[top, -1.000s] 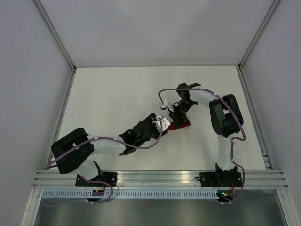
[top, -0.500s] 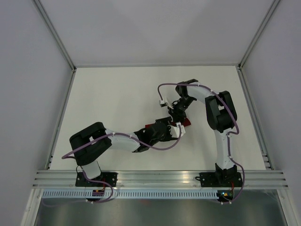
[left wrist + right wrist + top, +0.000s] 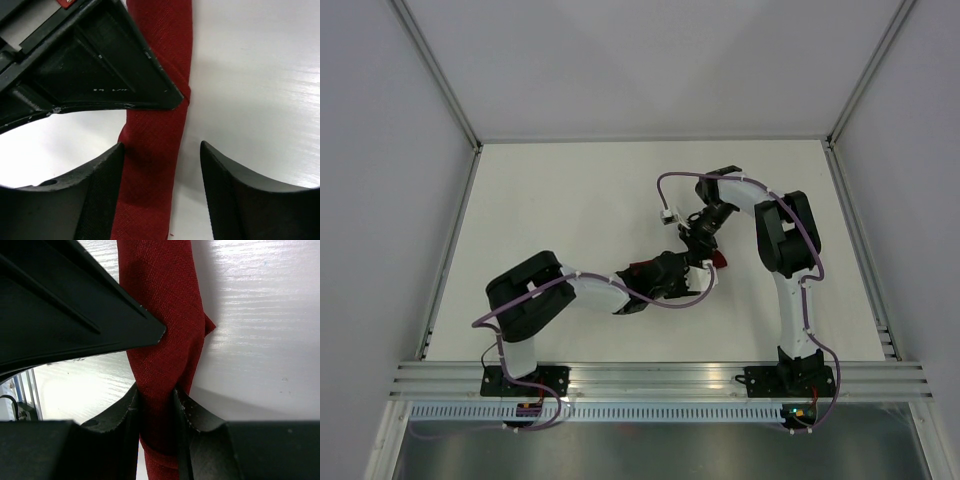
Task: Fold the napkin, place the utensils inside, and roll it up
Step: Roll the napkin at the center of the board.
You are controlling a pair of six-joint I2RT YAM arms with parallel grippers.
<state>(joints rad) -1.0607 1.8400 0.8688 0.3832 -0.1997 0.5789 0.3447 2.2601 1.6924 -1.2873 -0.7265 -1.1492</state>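
Note:
The napkin (image 3: 159,45) is a narrow dark red roll lying on the white table. My right gripper (image 3: 156,395) is shut on the napkin (image 3: 160,285), pinching the roll between both fingers. My left gripper (image 3: 161,150) stands open astride the roll, its left finger against the cloth's edge and its right finger apart from it. In the top view both grippers meet mid-table, the left gripper (image 3: 695,272) just below the right gripper (image 3: 702,245), with only red scraps of the napkin (image 3: 719,260) showing. The utensils are hidden.
Each wrist view shows the other arm's dark finger (image 3: 125,75) wedged close over the roll. White table (image 3: 570,190) is bordered by metal rails, with walls on three sides. A purple cable (image 3: 665,195) loops above the right wrist.
My left arm has swung right and reached in until its gripper sits over the roll. The right gripper has kept its grip and stayed in place.

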